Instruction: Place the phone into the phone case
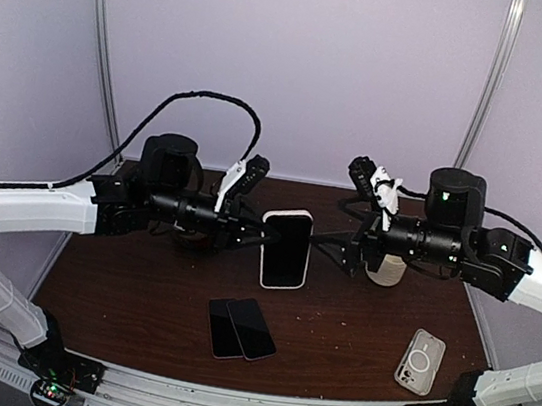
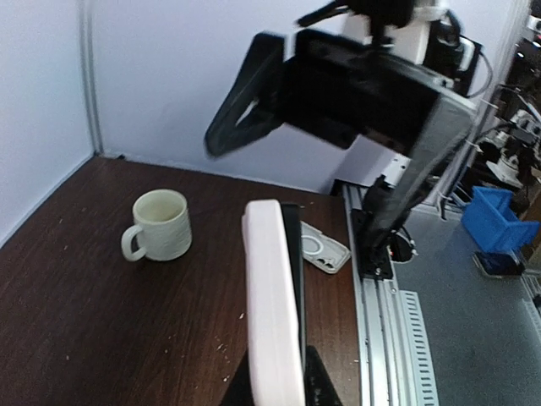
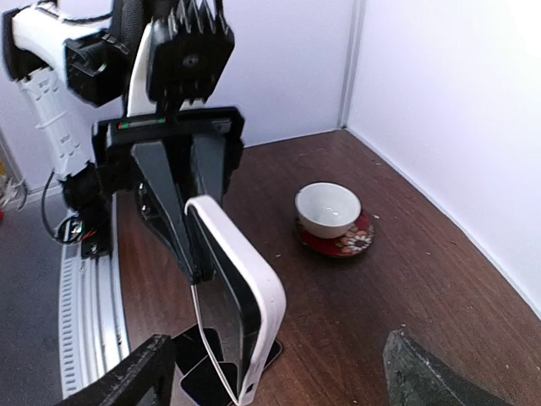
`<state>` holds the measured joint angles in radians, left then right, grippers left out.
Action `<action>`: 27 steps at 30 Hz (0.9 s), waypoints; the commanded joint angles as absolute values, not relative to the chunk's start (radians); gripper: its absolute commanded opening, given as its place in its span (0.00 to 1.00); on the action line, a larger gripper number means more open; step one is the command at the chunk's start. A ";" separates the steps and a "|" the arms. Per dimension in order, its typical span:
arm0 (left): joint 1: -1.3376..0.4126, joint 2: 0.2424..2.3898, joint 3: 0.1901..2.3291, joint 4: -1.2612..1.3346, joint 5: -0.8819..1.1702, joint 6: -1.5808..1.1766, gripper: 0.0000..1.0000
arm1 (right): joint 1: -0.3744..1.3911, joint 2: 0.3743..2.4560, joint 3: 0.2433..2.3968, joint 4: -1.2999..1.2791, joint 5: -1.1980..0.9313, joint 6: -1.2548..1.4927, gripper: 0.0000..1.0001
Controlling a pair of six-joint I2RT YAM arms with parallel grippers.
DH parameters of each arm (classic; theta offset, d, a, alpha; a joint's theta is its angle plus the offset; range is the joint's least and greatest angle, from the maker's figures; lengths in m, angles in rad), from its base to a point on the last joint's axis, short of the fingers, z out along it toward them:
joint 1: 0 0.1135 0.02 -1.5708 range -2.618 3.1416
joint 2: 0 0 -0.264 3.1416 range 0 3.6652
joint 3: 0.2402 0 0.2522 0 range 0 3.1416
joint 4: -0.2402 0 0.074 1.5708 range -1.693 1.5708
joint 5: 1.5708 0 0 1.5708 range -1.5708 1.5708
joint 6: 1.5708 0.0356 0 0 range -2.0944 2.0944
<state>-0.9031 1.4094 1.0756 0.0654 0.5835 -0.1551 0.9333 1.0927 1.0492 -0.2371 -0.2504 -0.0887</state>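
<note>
Table [image 1: 355, 326]: dark wood, white walls behind; two dark phones [image 1: 241, 328] and a clear case [image 1: 420, 361] lay flat near the front.
Left pincer [image 1: 252, 229]: pinched the white phone case [image 1: 290, 213] by its left edge, holding it upright in the air over the table.
Phone [image 1: 286, 251]: sat in that case, screen facing up-camera; fully seated or not, couldn't tell.
Right pincer [image 1: 319, 247]: spread, just beside the case's right edge; contact unclear.
Risk: the one-edge hold looked weak; an off-centre push from the right pincer could twist the case loose and drop the phone.
</note>
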 commanded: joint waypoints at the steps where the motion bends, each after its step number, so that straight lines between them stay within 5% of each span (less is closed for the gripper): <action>1: -0.942 1.341 1.126 0.115 0.722 -0.010 0.00 | 0.930 1.109 1.084 -0.282 -0.521 -0.139 0.79; 5: -0.945 1.341 1.130 0.110 0.739 -0.010 0.00 | 0.924 1.128 1.098 -0.254 -0.605 -0.123 0.60; 11: -0.948 1.345 1.134 0.113 0.749 -0.014 0.00 | 0.921 1.141 1.106 -0.245 -0.624 -0.105 0.01; 12: -0.948 1.346 1.135 0.114 0.751 -0.014 0.00 | 0.920 1.142 1.109 -0.248 -0.622 -0.101 0.00; 16: -0.950 1.351 1.134 0.114 0.751 -0.015 0.00 | 0.919 1.141 1.115 -0.259 -0.617 -0.104 0.05; 17: -0.951 1.349 1.134 0.113 0.749 -0.015 0.00 | 0.919 1.138 1.114 -0.264 -0.607 -0.102 0.30; 20: -0.951 1.345 1.129 0.115 0.743 -0.013 0.00 | 0.919 1.133 1.103 -0.264 -0.585 -0.097 0.54; 27: -0.951 1.327 1.102 0.159 0.730 -0.010 0.00 | 0.919 1.166 1.055 -0.272 -0.583 -0.047 0.58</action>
